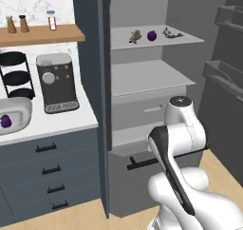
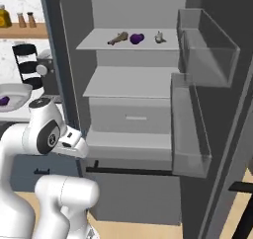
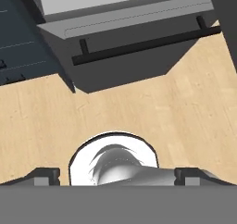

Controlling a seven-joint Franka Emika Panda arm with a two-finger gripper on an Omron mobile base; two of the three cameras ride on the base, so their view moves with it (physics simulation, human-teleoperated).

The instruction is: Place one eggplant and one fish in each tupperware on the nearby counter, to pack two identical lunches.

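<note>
Wooden floor (image 3: 139,112) lies directly beneath the tool (image 3: 115,174), whose jaws stand wide apart, holding nothing. Ahead of it, high on the open fridge's top shelf (image 1: 156,40), one eggplant (image 1: 152,35) sits between two fish (image 1: 135,36) (image 1: 172,33). Off to the tool's left, on the surface (image 1: 57,119), a tupperware (image 1: 16,112) contains a second eggplant (image 1: 5,121).

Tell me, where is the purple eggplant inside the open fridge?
The eggplant sits on the top fridge shelf, between two fish; the right base view shows it mid-shelf too.
</note>
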